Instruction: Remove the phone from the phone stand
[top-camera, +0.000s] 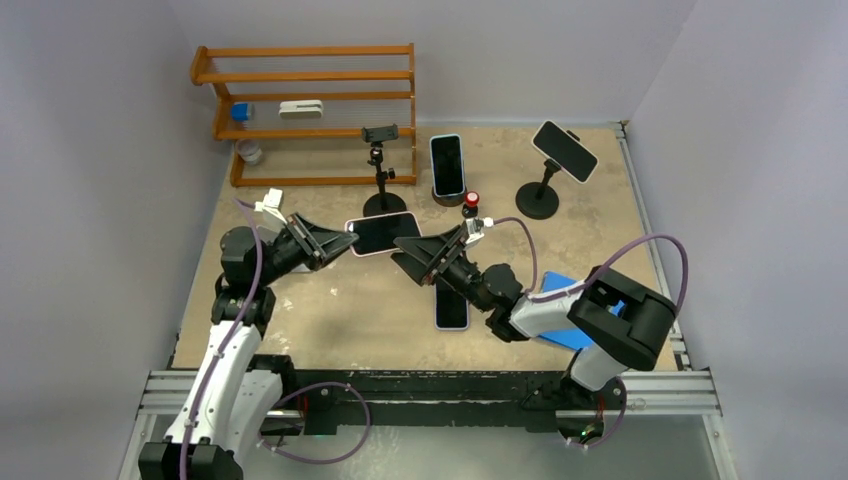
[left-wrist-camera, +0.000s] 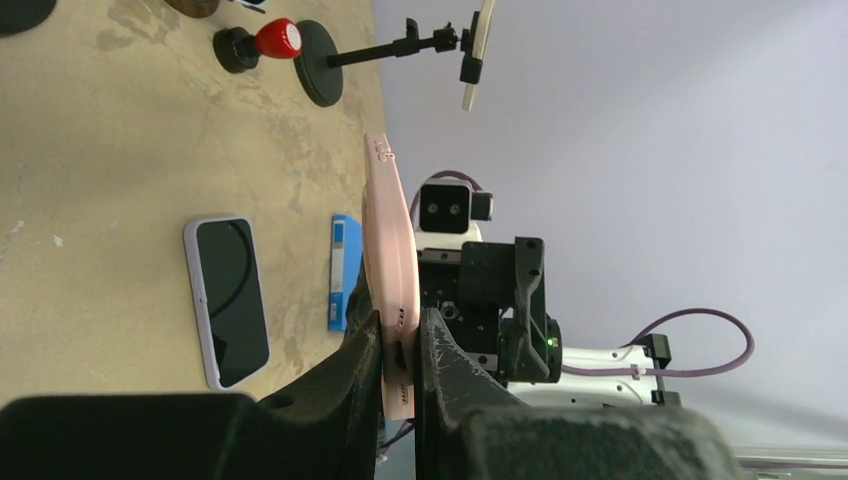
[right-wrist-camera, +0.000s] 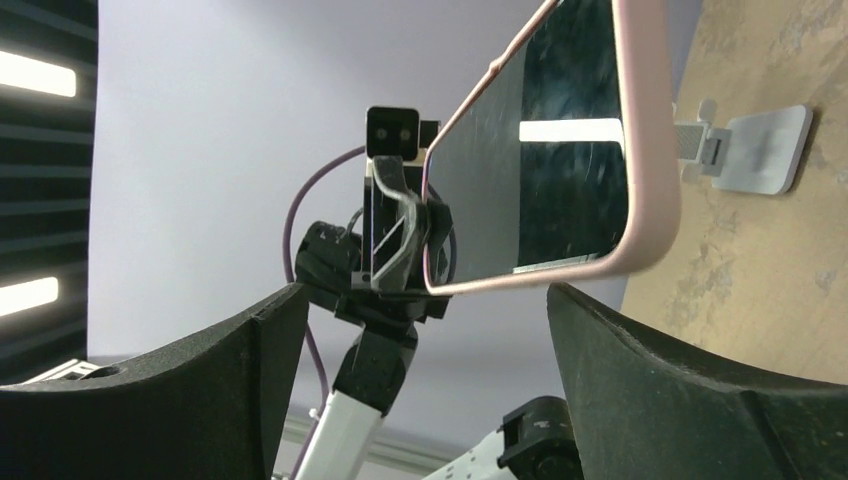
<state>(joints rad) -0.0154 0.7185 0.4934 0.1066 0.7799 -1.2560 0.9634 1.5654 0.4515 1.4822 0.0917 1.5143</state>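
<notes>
The pink-cased smartphone (top-camera: 383, 233) hangs in the air above the tan counter (top-camera: 330, 300), lying roughly level, screen up, between my two arms. My left tool (left-wrist-camera: 400, 340) is clamped tight on one short end of it, a finger on each face. The other end sits at the mouth of my right tool (right-wrist-camera: 420, 300), whose fingers stand wide apart; I cannot tell whether either finger touches the case. Behind the phone, clear of it, the black clamp-topped phone stand (top-camera: 380, 170) stands on the counter. Below my right tool a white-cased phone (top-camera: 452, 305) lies flat. A wooden rack (top-camera: 310, 100) lines the back wall.
</notes>
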